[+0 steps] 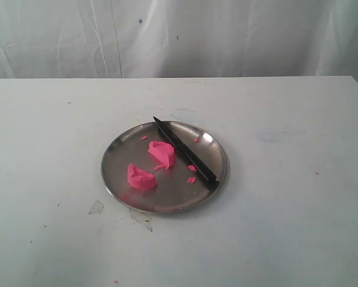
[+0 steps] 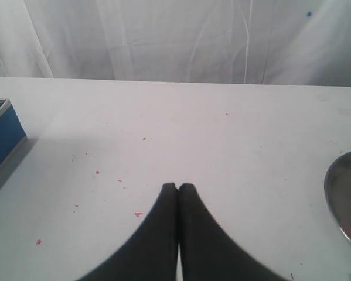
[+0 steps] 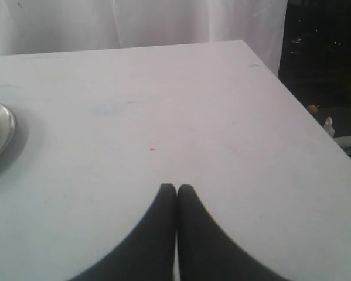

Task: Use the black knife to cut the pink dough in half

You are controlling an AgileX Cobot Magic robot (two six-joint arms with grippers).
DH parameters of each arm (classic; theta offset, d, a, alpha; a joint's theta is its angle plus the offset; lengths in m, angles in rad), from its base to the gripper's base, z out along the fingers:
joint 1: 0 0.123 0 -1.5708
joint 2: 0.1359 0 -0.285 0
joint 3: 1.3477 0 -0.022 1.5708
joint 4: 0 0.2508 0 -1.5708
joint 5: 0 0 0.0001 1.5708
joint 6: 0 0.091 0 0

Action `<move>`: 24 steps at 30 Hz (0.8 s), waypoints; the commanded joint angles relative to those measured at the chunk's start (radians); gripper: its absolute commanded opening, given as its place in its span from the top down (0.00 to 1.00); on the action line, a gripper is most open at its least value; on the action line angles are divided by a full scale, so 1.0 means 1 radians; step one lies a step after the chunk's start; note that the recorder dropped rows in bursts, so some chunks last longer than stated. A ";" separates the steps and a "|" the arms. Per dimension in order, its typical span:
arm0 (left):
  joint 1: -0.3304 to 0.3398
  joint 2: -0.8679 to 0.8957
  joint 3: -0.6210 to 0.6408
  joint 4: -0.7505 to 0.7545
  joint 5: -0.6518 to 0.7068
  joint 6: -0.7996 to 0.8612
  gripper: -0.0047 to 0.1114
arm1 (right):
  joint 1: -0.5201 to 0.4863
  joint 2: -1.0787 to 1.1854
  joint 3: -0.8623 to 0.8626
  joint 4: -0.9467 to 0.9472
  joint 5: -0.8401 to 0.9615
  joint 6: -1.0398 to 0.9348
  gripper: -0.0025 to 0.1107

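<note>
The pink dough lies in two ragged lumps on the round steel plate (image 1: 116, 170): one (image 1: 141, 177) near the front left, the other (image 1: 162, 153) near the middle. The black knife (image 1: 184, 150) rests across the plate just beside the second lump. Left fingers (image 2: 177, 188) and right fingers (image 3: 176, 188) are pressed together, holding nothing, above bare tabletop (image 1: 286, 209) away from the plate
</note>
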 commanded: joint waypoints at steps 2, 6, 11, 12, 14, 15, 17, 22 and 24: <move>0.002 -0.007 0.006 0.003 -0.004 0.000 0.96 | -0.005 -0.005 -0.001 0.147 -0.002 -0.217 0.98; 0.002 -0.007 0.006 0.003 -0.004 0.000 0.96 | -0.005 -0.005 -0.001 0.159 -0.002 -0.217 0.98; 0.002 -0.007 0.006 0.003 -0.004 0.000 0.96 | -0.005 -0.005 -0.001 0.159 -0.002 -0.217 0.98; 0.002 -0.007 0.006 0.003 -0.004 0.000 0.96 | -0.005 -0.005 -0.001 0.159 -0.002 -0.217 0.98; 0.002 -0.007 0.006 0.003 -0.004 0.000 0.96 | -0.005 -0.005 -0.001 0.159 -0.002 -0.217 0.98; 0.002 -0.007 0.006 0.003 -0.004 0.000 0.96 | -0.005 -0.005 -0.001 0.159 -0.002 -0.217 0.98; 0.002 -0.007 0.006 0.003 -0.004 0.000 0.96 | -0.005 -0.005 -0.001 0.159 -0.002 -0.217 0.98; 0.002 -0.007 0.006 0.003 0.019 0.005 0.96 | -0.005 -0.005 -0.001 0.159 -0.002 -0.217 0.98; 0.002 -0.007 0.007 -0.006 0.107 0.022 0.96 | -0.005 -0.005 -0.001 0.159 -0.002 -0.217 0.98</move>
